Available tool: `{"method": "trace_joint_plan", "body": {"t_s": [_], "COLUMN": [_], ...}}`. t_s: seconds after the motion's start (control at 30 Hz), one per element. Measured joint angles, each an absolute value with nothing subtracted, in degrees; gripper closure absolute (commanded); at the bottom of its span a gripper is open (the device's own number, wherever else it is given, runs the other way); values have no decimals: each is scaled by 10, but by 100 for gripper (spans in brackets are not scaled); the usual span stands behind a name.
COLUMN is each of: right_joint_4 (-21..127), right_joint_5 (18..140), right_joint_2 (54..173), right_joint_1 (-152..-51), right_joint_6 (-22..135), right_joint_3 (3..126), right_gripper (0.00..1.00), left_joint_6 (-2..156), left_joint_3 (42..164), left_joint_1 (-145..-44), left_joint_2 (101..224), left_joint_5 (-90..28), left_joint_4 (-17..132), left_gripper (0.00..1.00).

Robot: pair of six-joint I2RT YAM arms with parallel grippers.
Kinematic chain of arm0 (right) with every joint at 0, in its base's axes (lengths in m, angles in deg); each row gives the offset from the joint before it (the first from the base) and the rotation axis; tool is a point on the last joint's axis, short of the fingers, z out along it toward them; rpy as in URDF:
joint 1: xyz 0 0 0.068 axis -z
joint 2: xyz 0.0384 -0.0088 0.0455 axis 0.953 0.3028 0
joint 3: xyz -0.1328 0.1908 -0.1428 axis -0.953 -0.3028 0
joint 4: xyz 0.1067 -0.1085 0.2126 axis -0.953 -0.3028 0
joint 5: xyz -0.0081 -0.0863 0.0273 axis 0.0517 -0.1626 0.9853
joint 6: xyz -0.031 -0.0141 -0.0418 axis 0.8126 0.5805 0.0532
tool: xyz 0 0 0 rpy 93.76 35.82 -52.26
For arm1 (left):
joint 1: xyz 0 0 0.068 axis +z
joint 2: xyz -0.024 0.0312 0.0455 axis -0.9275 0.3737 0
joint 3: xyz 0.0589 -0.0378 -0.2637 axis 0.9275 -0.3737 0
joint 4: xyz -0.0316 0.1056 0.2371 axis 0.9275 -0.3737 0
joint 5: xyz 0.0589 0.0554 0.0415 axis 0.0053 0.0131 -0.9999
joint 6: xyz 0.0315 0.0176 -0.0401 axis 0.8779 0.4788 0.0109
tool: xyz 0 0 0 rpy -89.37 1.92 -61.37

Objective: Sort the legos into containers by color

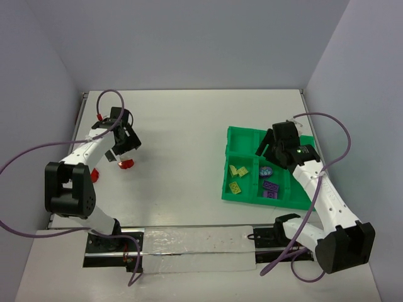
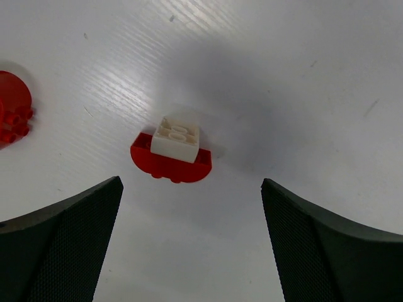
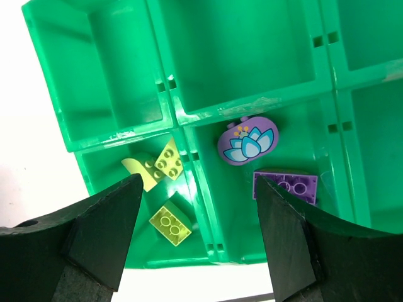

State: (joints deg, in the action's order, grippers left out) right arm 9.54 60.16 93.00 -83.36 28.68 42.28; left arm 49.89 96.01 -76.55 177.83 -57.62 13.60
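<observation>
Left pincer [image 2: 191, 189] open, hovering over red lego [image 2: 169, 168] capped by white brick [image 2: 177, 138], on bench [image 2: 296, 69]. Right pincer [image 3: 199, 189] open above tray [image 3: 182, 116]: yellow-green legos [image 3: 169, 224] in one compartment, purple legos [image 3: 284, 187] in the next.

Lit brightly and evenly from overhead in the top view, with only faint, soft shadows on the bench [image 1: 189, 138]. Shows a broad grey shadow across the bench in the left wrist view, keeps the red piece [image 2: 171, 167] sharp, and clearly shows the left end effector [image 2: 191, 192] at the bottom corners. Glares white along the tray [image 3: 182, 116] ridges in the right wrist view and washes out the bench at left.
</observation>
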Motion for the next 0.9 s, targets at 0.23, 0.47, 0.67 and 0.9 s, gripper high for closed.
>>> {"method": "trace_joint_plan", "body": {"t_s": [0.23,0.47,0.67,0.9], "right_joint_4": [99,99,101,103], "right_joint_5": [611,611,611,612], "right_joint_2": [943,948,959,961], "right_joint_1": [-834,-834,-834,-834], "right_joint_6": [287,286,287,286], "right_joint_3": [424,430,444,449], "right_gripper": [21,21,21,21], "left_joint_6": [515,521,529,543], "left_joint_3": [960,960,960,960], "left_joint_1": [-757,-754,-753,-751], "left_joint_2": [1817,1836,1840,1843], "left_joint_5": [-600,-603,-603,-594], "left_joint_4": [139,144,159,169], "left_gripper": [19,34,60,81]}}
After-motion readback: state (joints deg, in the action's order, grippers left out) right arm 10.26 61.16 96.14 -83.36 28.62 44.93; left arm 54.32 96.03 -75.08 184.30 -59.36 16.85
